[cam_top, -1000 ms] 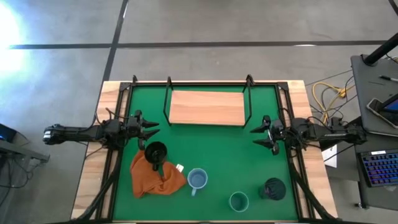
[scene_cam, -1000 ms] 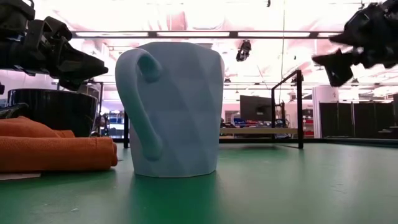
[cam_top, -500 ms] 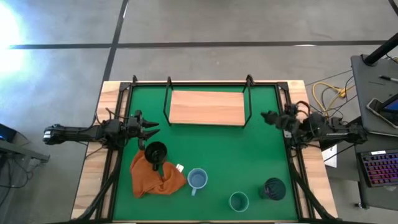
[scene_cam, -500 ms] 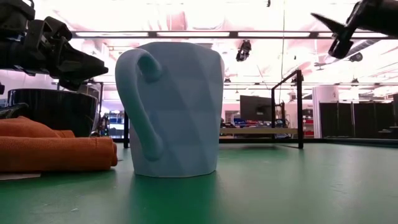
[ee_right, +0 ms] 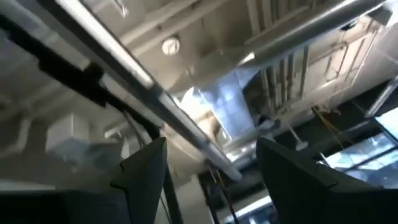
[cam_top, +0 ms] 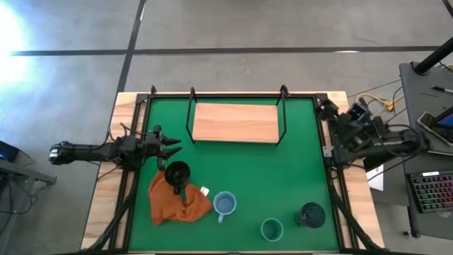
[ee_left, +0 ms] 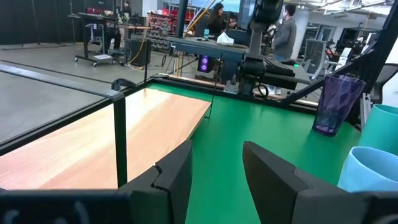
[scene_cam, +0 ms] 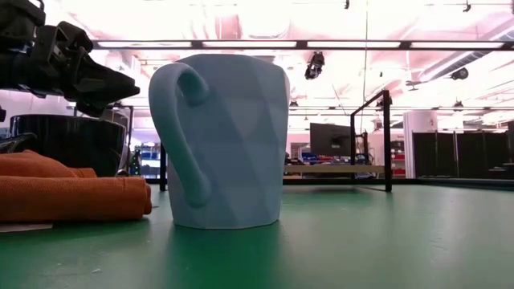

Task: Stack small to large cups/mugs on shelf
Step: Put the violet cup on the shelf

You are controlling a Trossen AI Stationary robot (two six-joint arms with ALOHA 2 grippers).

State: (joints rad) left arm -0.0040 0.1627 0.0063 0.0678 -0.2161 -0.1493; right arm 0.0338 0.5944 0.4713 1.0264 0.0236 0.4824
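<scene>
High view: right claw (cam_top: 333,119), open and empty, is seen pulled back past the bench edge, left claw (cam_top: 170,147) likewise open by the black mug (cam_top: 177,173); shelf (cam_top: 236,122) unfilled, stacking not begun.

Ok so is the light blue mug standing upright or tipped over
Upright. The light blue mug stands on its base on the green mat, and from above its open mouth faces up.

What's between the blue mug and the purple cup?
The teal cup sits between the blue mug and the purple cup, seen in the high view.
</scene>
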